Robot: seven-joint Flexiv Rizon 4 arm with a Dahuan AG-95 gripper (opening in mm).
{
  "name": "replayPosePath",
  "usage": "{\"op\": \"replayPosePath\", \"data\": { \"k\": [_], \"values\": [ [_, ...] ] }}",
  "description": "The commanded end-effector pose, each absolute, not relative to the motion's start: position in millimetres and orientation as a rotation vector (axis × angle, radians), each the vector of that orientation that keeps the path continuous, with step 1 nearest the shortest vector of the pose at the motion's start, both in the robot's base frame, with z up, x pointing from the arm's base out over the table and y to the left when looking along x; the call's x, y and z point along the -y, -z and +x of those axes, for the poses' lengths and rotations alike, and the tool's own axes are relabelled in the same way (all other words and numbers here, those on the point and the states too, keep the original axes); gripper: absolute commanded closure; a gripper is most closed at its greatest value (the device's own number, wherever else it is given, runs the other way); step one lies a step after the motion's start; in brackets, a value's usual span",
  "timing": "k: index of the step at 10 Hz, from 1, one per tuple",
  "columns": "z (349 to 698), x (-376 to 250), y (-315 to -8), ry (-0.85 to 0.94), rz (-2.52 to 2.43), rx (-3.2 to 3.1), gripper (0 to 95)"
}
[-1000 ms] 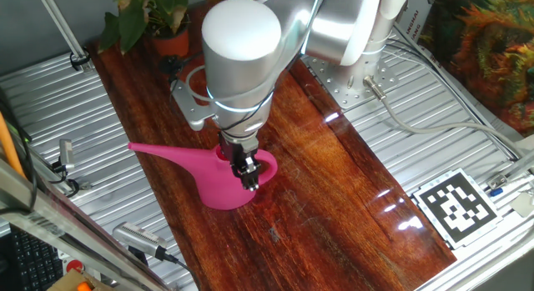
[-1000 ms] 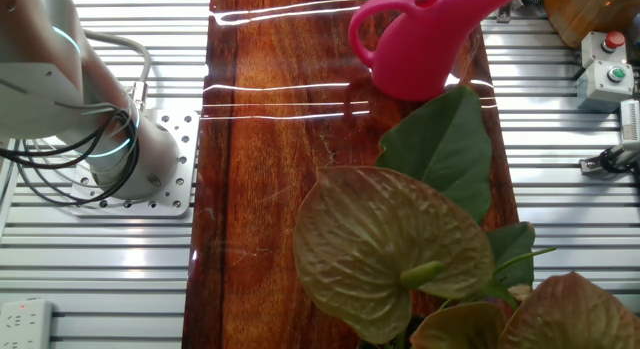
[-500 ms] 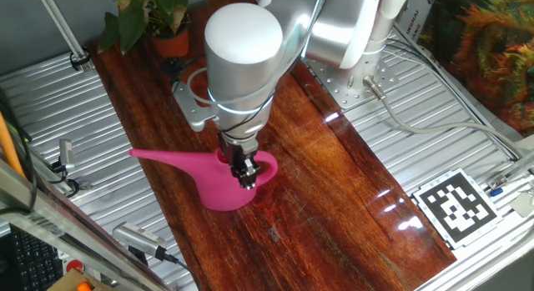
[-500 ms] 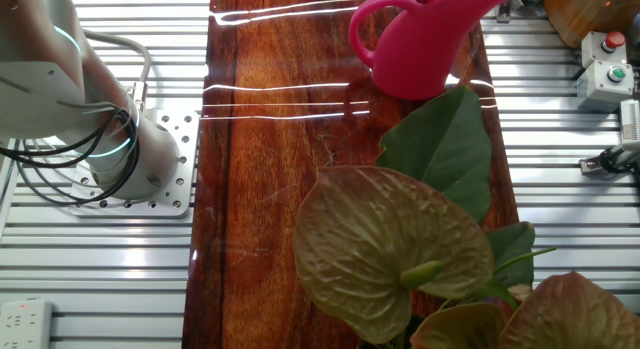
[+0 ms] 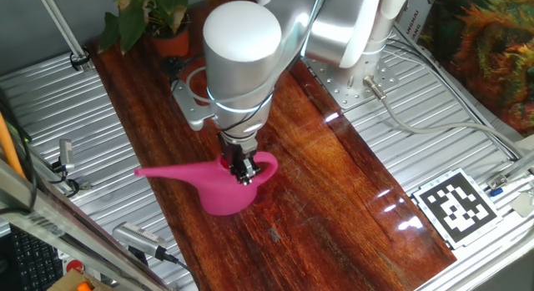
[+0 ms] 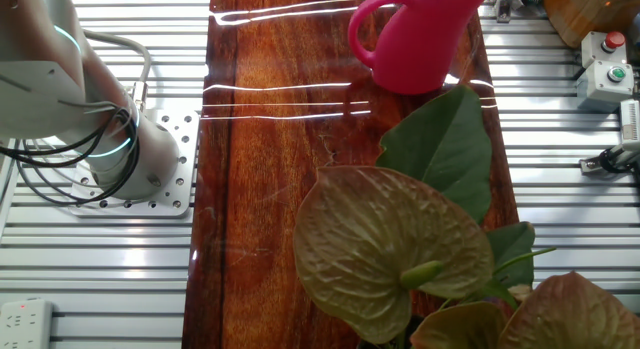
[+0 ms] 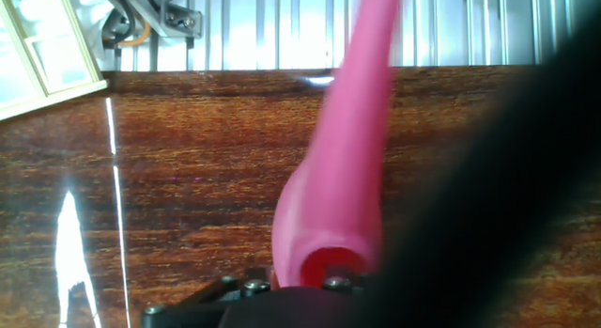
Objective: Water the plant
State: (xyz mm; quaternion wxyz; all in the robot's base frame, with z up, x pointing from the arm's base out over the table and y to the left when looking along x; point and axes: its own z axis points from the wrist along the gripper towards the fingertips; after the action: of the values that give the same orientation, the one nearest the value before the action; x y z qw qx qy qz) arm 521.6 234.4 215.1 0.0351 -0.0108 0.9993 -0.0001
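Pink watering can [image 5: 224, 189] gripped at its top rim.
The jaws are closed on the can, above the wooden desk [image 5: 317, 170]; its spout points left. The plant [image 5: 148, 16] stands at the desk's far end, well apart.

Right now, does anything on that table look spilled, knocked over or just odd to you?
Nothing looks spilled or broken. The pink watering can stands upright on the wooden table with the gripper at its top opening. Its spout points off toward the table edge, away from the plant in the far corner. No water shows on the wood.
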Motion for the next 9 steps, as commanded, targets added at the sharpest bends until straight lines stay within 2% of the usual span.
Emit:
{"op": "replayPosePath", "data": {
  "k": [1, 9],
  "values": [
    [520.9, -233.3, -216.4, 0.0, -0.041, -3.079, 95.0],
    [516.0, -214.9, -223.9, -0.051, -0.032, -3.135, 95.0]
  ]
}}
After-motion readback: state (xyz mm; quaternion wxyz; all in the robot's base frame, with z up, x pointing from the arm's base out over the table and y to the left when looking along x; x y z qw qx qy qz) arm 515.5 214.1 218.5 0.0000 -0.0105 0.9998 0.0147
